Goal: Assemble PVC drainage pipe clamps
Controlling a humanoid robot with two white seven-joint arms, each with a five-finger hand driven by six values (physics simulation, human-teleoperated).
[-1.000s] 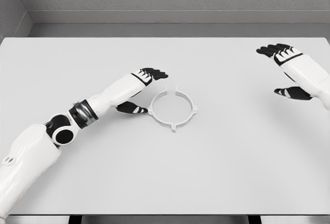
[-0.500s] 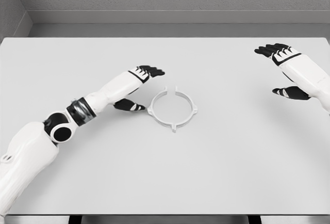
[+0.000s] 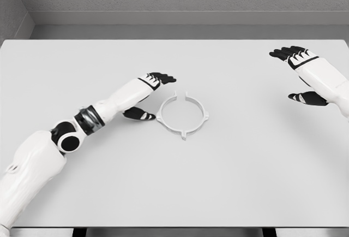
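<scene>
Reaching in from the near left side, the left hand (image 3: 148,96) sits just beside the clamp ring (image 3: 182,114), fingers spread wide and holding nothing; its thumb points toward the ring's near-left rim, close to it but whether touching cannot be told. The four fingers extend past the ring's far-left edge, above the counter (image 3: 229,182).

Right hand (image 3: 301,76): well apart from the ring, off to the far right, also spread and empty, thumb lowered beneath the palm.

Risks, judged from this pose:
- The ring is thin and light-looking. A closing thumb that meets the rim from the side could push it across the smooth counter instead of pinching it.
- The ring lies flat, so there is little height to grip. Fingers coming down on the rim may press it flat, or flip it up on one edge.
- The band has a gap. Squeezing across it could flex the ring shut and let it spring out of the grasp.

Clamp ring, appearance: white, open circular band lying flat, just to the right of the left hand's thumb. A gap on the side far from the robot, with two short upright ends facing each other. Small tabs stick outward from the rim at the left, right and near sides. No second clamp part or pipe shows on the counter
</scene>
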